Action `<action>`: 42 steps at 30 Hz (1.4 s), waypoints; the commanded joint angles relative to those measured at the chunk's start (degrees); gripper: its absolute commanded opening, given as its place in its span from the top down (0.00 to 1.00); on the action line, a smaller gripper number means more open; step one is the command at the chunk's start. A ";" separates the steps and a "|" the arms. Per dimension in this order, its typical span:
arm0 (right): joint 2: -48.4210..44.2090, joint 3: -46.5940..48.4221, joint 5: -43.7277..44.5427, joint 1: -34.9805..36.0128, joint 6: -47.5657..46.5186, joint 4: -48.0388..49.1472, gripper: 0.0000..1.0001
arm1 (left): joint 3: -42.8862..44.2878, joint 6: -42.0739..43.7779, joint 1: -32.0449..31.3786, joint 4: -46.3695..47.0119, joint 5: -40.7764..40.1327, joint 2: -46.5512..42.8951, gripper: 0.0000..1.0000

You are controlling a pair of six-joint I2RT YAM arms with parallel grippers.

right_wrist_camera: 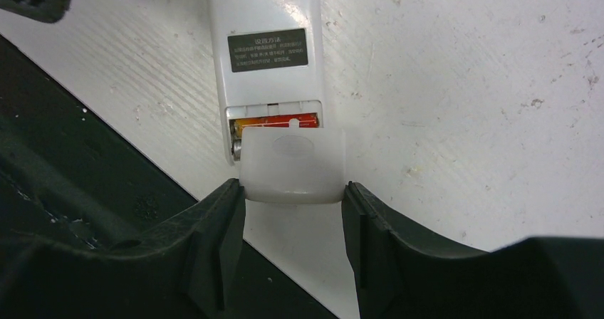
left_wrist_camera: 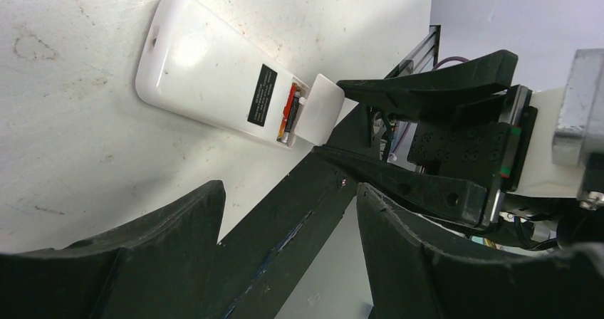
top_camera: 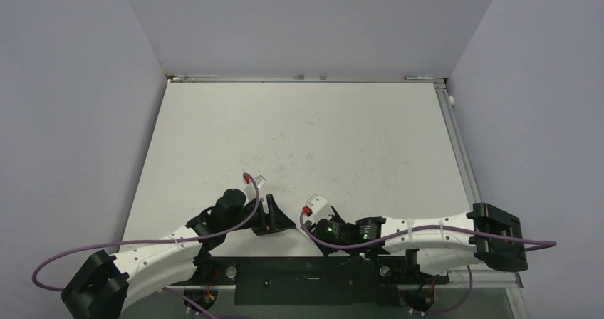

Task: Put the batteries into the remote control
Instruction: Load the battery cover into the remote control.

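Observation:
The white remote control (left_wrist_camera: 206, 70) lies face down on the table, its plain back with a black label up; it also shows in the right wrist view (right_wrist_camera: 263, 13). Its battery bay at the near end is uncovered, and red-orange batteries (right_wrist_camera: 274, 124) sit inside, also seen from the left wrist (left_wrist_camera: 288, 111). My right gripper (right_wrist_camera: 293, 191) is shut on the white battery cover (right_wrist_camera: 293, 166), held at the bay's end and partly over it. My left gripper (left_wrist_camera: 288, 191) is open and empty, a little short of the remote. In the top view the left gripper (top_camera: 279, 218) and right gripper (top_camera: 308, 223) face each other; the remote is hidden there.
A black base strip (right_wrist_camera: 71, 184) runs along the table's near edge just under both grippers. A metal rail (top_camera: 459, 155) borders the table's right side. Grey walls enclose the table on three sides.

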 commanded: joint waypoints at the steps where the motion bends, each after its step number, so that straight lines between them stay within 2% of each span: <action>1: 0.69 2.61 -0.84 -0.76 0.74 -1.33 0.82 | -0.32 2.09 0.68 2.89 1.70 -0.02 0.35; 16: 4.92 7.05 -2.40 -1.35 -0.65 -3.61 0.82 | -0.73 3.63 1.50 3.83 3.90 0.86 0.35; 42: 7.14 8.04 -4.34 -2.88 -0.07 -3.54 0.84 | -1.24 4.34 2.49 5.17 5.62 2.09 0.35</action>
